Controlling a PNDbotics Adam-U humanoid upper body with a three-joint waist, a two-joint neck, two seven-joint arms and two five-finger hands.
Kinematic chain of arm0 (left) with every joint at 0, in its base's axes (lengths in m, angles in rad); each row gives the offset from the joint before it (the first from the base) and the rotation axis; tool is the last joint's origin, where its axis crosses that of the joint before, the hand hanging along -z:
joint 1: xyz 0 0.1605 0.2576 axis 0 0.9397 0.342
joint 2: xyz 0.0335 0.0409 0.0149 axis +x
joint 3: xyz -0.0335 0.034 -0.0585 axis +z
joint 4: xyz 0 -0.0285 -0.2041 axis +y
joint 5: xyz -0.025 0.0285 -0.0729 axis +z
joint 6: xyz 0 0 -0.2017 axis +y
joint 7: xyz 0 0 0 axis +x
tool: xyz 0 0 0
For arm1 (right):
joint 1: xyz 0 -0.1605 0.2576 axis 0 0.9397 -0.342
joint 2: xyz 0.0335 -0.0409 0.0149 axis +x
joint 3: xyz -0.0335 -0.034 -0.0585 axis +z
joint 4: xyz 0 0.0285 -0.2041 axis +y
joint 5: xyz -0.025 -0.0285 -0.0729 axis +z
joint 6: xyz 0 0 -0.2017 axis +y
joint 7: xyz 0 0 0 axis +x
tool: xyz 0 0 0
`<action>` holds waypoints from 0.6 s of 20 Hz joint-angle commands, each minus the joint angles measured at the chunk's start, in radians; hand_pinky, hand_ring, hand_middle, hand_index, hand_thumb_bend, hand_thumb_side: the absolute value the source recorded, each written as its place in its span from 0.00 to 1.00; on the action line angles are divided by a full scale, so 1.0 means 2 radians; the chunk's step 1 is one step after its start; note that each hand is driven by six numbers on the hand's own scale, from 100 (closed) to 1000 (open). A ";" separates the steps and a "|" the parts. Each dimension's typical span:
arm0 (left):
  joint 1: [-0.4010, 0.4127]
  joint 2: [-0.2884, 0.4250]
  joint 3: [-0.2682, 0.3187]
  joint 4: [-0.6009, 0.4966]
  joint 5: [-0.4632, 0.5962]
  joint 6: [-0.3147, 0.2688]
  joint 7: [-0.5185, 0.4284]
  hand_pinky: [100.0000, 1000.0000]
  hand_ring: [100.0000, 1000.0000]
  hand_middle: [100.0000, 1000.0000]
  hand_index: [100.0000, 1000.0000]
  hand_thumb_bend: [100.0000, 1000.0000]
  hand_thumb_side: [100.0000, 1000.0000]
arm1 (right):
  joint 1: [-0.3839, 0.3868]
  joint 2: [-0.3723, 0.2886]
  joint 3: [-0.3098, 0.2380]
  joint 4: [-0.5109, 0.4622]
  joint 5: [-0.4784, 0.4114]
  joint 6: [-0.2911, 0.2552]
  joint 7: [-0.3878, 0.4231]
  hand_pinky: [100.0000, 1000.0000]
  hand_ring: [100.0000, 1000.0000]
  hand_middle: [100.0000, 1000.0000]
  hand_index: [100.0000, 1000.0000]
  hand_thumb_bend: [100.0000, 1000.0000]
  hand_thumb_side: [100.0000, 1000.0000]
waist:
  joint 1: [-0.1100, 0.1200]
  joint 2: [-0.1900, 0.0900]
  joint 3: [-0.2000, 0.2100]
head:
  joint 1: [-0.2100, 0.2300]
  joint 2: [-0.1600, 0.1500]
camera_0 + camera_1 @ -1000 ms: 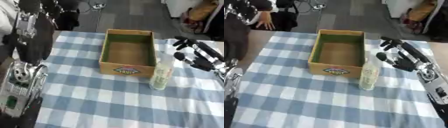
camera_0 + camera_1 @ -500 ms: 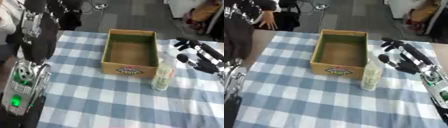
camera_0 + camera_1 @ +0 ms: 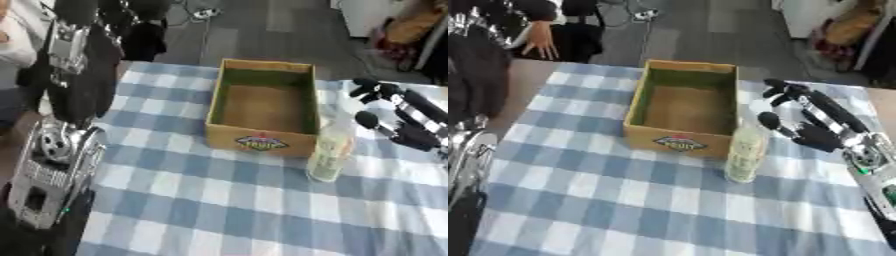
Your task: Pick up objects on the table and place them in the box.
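1 cardboard box (image 3: 680, 112) on the blue-and-white checked tablecloth (image 3: 623, 200), open top, nothing visible on its floor. Front wall carries 1 coloured label (image 3: 680, 143); lettering too blurred to read.

1 clear bottle (image 3: 745, 152) stands upright on the cloth, just beside the box's front right corner, outside the box. Pale contents or label, not legible.

Right hand (image 3: 811, 117) sits right of the bottle and beside the box's right wall, fingers spread and extended toward the bottle, thumb (image 3: 770, 120) close to the bottle's upper part. Contact cannot be told; nothing is enclosed.

Left arm (image 3: 52, 160) fills the left edge, black and silver; its hand is raised at the top left.
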 commanded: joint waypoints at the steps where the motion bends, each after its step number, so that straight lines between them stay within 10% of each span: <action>1: -0.008 0.000 0.001 -0.008 0.001 -0.002 -0.001 0.69 0.60 0.78 1.00 0.26 0.93 | -0.007 -0.006 -0.002 -0.004 0.003 -0.001 0.002 0.98 0.74 0.79 1.00 0.63 1.00 | -0.001 -0.010 0.001 | 0.006 -0.004; 12: -0.012 -0.002 0.001 -0.008 0.001 -0.003 -0.001 0.69 0.61 0.78 1.00 0.26 0.93 | -0.013 -0.002 -0.001 0.007 0.019 -0.006 0.008 0.98 0.76 0.81 1.00 0.61 0.98 | -0.002 -0.009 0.005 | 0.009 -0.003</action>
